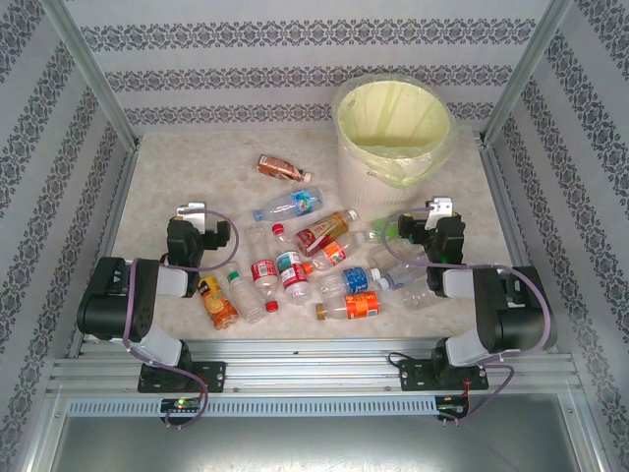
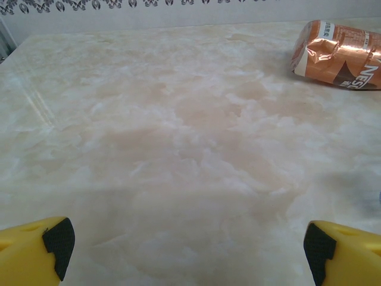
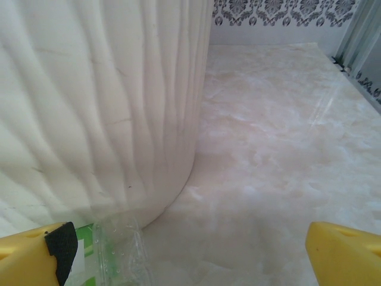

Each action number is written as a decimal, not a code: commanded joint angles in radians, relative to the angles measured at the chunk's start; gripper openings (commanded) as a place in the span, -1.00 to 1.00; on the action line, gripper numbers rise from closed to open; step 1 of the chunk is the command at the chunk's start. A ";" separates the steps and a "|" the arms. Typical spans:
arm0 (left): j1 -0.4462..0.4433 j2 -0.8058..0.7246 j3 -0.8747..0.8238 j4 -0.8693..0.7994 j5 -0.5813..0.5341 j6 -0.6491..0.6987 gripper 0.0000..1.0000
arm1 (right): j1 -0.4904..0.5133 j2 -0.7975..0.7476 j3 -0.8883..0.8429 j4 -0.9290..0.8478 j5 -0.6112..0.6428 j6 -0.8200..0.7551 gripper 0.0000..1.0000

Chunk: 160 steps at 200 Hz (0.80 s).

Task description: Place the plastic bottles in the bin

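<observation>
Bottle (image 3: 116,256) just inside R jaws' left

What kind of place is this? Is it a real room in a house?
Probably a robot practice booth, not a house. Patterned wall panels sit in a metal frame, two robot arms are bolted to a rail, and plastic bottles lie scattered beside a bin.

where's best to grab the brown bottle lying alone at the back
Grip the brown bottle across the middle of its body, coming straight down with the left tool turned crosswise to its length. It lies on its side, away from the other bottles, with bare table along both long sides, so the fingers should fit.
</observation>
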 commanded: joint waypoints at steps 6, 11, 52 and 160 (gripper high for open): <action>0.001 -0.110 -0.019 -0.042 -0.008 -0.008 1.00 | 0.009 -0.152 -0.012 -0.094 0.067 0.033 0.96; -0.003 -0.131 -0.018 -0.064 -0.016 -0.007 1.00 | 0.008 -0.181 -0.009 -0.125 0.073 0.042 0.96; -0.058 -0.320 0.052 -0.348 -0.086 -0.046 1.00 | 0.057 -0.398 0.032 -0.438 0.174 0.140 0.96; -0.413 -0.376 0.541 -1.060 0.218 -0.337 1.00 | 0.078 -0.634 0.398 -1.595 0.401 0.738 0.96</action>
